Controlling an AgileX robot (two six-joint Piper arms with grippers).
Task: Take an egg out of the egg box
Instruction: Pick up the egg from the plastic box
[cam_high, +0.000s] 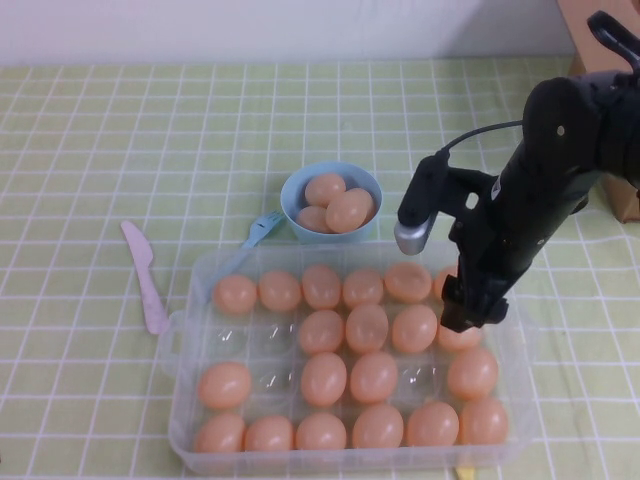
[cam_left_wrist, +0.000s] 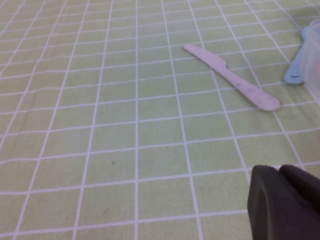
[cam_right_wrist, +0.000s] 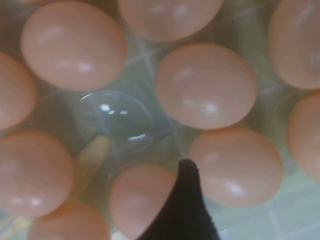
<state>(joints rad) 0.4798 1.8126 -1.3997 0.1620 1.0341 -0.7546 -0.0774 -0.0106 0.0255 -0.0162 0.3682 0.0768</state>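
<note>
A: Where is the egg box (cam_high: 190, 420) found?
B: It is seen lying on the bench (cam_high: 90, 150), which is covered with a green checked cloth. The clear case is open on top, and most of its moulded cups are filled with peach-orange eggs; a few cups toward its handle side are seen bare.

A: And the right pincer (cam_high: 462, 312)?
B: It is lowered over the egg box, at the side away from the handle loop, just above an egg (cam_high: 458, 335) in the second row counted from the bowl. Whether that egg is touched cannot be told from the high view. In the right wrist view only one dark fingertip (cam_right_wrist: 184, 210) is shown, low among the eggs, so it cannot be told whether the pincer is spread or pressed together.

A: Is anything placed beyond the egg box?
B: A light-blue bowl (cam_high: 300, 195) is set just past its far edge, and four eggs are held in it. A blue fork (cam_high: 262, 228) is laid beside the bowl, reaching the corner of the egg box. A pale pink knife (cam_high: 144, 275) is laid on the bench near the handle side.

A: And the left pincer (cam_left_wrist: 285, 202)?
B: It is kept well away from the egg box, above bare cloth on the knife's side. Only a dark corner of it is shown in the left wrist view, so its state cannot be told.
</note>
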